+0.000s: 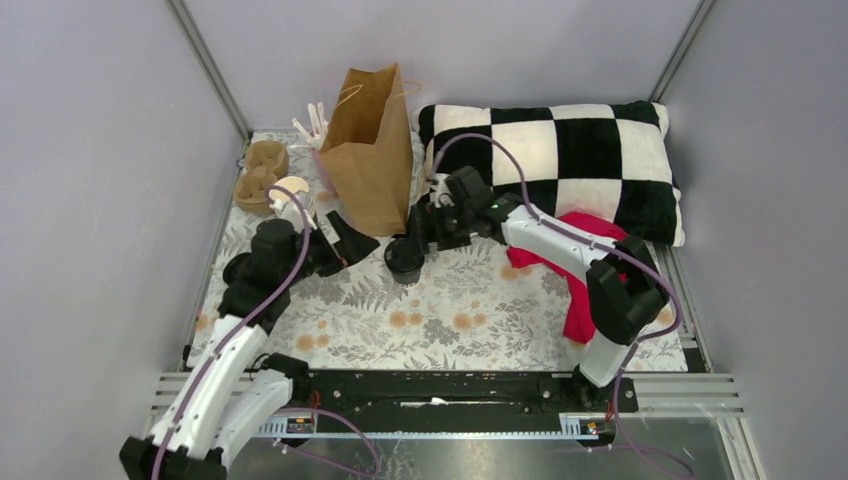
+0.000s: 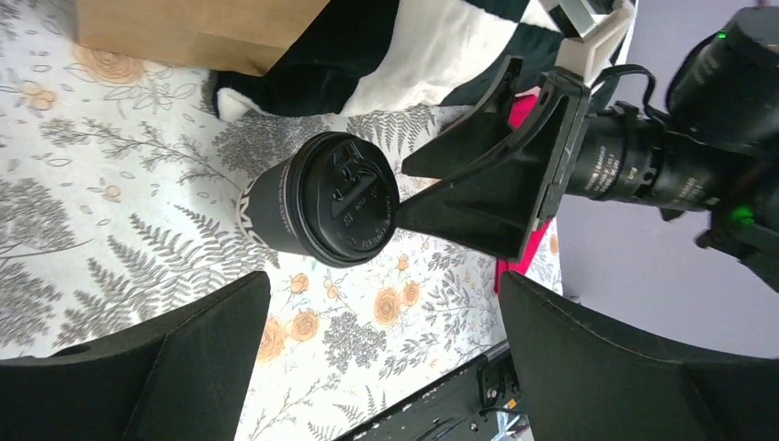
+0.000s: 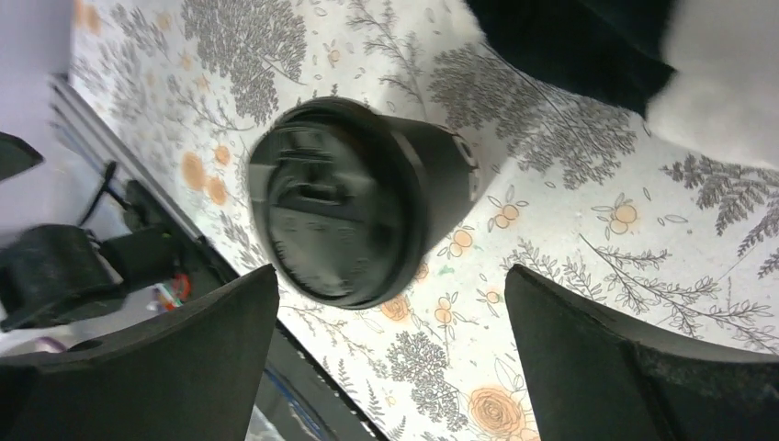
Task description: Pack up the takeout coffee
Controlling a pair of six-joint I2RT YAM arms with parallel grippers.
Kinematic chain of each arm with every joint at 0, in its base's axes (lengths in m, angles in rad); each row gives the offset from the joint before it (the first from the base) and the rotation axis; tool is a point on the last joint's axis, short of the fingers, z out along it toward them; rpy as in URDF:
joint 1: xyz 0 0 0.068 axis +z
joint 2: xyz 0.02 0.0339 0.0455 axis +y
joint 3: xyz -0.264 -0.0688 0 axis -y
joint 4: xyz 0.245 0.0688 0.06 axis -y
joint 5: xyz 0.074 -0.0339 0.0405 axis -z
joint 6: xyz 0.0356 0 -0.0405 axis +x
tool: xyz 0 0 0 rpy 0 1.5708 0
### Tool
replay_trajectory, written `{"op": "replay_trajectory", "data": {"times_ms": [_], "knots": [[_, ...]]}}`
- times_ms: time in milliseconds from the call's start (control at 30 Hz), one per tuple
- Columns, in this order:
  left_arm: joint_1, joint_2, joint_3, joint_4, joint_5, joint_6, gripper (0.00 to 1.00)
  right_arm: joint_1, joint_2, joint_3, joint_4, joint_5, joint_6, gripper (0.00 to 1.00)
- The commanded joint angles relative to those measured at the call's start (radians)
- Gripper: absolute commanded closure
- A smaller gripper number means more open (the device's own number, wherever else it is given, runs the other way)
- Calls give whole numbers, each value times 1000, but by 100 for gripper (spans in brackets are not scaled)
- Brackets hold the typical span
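The takeout coffee (image 1: 405, 262), a black paper cup with a black sip lid, stands upright on the floral cloth between my two grippers. It shows in the left wrist view (image 2: 321, 204) and, slightly blurred, in the right wrist view (image 3: 358, 207). My right gripper (image 1: 415, 238) is open and empty, just above and behind the cup, its jaws wide apart (image 3: 390, 358). My left gripper (image 1: 350, 240) is open and empty, a short way left of the cup (image 2: 386, 349). The right gripper's fingers (image 2: 496, 184) reach the lid's edge in the left wrist view.
A brown paper bag (image 1: 370, 150) stands upright and open behind the cup. A checkered pillow (image 1: 560, 150) lies at the back right, with a red cloth (image 1: 580, 275) in front of it. A cardboard cup carrier (image 1: 260, 175) and a white-lined cup stack (image 1: 292, 195) sit at the back left.
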Motion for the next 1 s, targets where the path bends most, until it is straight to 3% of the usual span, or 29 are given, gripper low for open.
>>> {"op": "replay_trajectory", "data": {"times_ms": [0, 133, 233, 500, 967], "knots": [[-1, -91, 86, -245, -97, 81, 1, 151, -8, 183, -292, 359, -190, 0], [-1, -149, 154, -368, -151, 134, 1, 243, 48, 283, -372, 566, -236, 0], [-1, -171, 182, -408, -167, 172, 1, 281, 83, 332, -396, 635, -254, 0], [0, -206, 179, -419, -184, 231, 1, 343, 140, 413, -408, 649, -268, 0], [-1, -252, 155, -400, -206, 210, 1, 349, 173, 461, -371, 640, -222, 0]]}}
